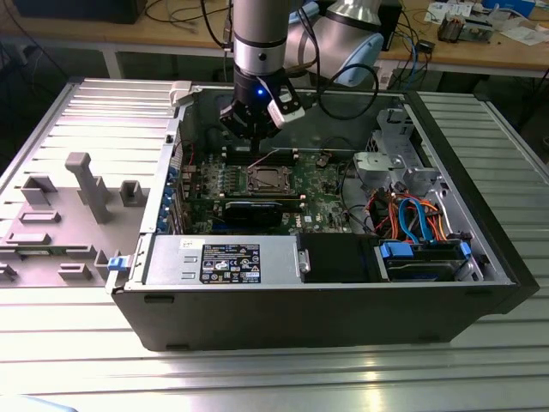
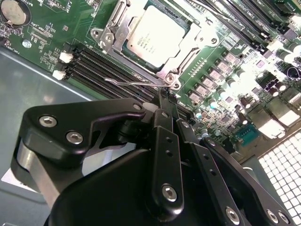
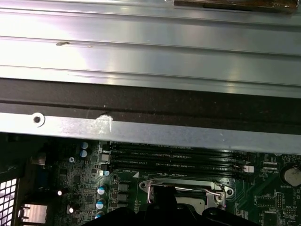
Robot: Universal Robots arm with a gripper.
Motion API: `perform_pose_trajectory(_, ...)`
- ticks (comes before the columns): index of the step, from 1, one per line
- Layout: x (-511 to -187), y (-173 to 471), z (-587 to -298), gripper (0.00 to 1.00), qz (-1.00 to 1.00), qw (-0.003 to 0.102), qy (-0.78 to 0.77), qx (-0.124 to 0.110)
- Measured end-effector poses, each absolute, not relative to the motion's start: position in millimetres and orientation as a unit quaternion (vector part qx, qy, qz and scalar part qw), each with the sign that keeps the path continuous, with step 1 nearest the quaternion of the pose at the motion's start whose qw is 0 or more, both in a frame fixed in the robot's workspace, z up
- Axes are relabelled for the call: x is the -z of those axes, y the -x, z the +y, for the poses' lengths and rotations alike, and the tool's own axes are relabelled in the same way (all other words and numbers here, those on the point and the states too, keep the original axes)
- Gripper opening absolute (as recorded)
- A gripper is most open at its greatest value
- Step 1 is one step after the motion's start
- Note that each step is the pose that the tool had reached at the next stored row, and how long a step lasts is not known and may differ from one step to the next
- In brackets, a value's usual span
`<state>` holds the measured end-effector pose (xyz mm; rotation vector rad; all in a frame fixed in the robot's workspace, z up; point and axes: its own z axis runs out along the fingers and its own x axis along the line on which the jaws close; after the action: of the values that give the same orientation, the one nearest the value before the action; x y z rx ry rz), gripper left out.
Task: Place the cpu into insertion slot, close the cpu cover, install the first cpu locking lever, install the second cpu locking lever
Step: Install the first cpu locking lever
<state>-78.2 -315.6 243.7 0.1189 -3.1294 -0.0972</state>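
The cpu lies flat in the insertion slot on the green motherboard inside the open computer case. The cpu cover, a silver frame, lies down around the chip, whose top shows through the window. A thin wire locking lever runs along the socket edge nearest my gripper. My black gripper hangs just above that lever, fingers pressed together and tips close to the wire, with nothing between them. In the exterior view the gripper stands over the socket's far side. The first wrist view has the socket with a finger in front.
Long black memory slots flank the socket. A black card and the grey power-supply box sit nearer the case front. A drive cage and coloured cables fill the exterior view's right. A grey fixture stands outside the case.
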Motion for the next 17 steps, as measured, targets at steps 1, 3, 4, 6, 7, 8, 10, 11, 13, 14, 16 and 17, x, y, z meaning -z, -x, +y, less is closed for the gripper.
perform_pose_trajectory(1, -243.4, 78.2, -315.6, 0.11, -0.999, 0.004, -0.038, 0.031)
perform_pose_trajectory(3, -242.8, 78.2, -315.6, 0.11, -0.999, 0.004, -0.038, 0.031)
perform_pose_trajectory(4, -242.3, 78.2, -315.6, 0.11, -0.999, 0.004, -0.038, 0.031)
perform_pose_trajectory(6, -241.8, 78.2, -315.6, 0.11, -0.999, 0.004, -0.038, 0.031)
perform_pose_trajectory(7, -241.5, 78.2, -315.6, 0.11, -0.999, 0.004, -0.038, 0.031)
perform_pose_trajectory(8, -241.2, 78.2, -315.6, 0.11, -0.999, 0.004, -0.038, 0.031)
perform_pose_trajectory(10, -240.4, 78.2, -315.6, 0.11, -0.999, 0.004, -0.039, 0.031)
perform_pose_trajectory(11, -239.9, 78.2, -315.6, 0.11, -0.999, 0.004, -0.039, 0.031)
perform_pose_trajectory(13, -235.8, 78.2, -315.6, 0.11, -0.999, 0.004, -0.040, 0.031)
perform_pose_trajectory(14, -234.9, 78.2, -315.6, 0.11, -0.999, 0.004, -0.040, 0.031)
perform_pose_trajectory(16, -227.7, 78.2, -305.1, 0.11, -0.998, 0.005, -0.049, 0.031)
perform_pose_trajectory(17, -226.9, 78.2, -304.9, 0.11, -0.998, 0.004, -0.049, 0.031)
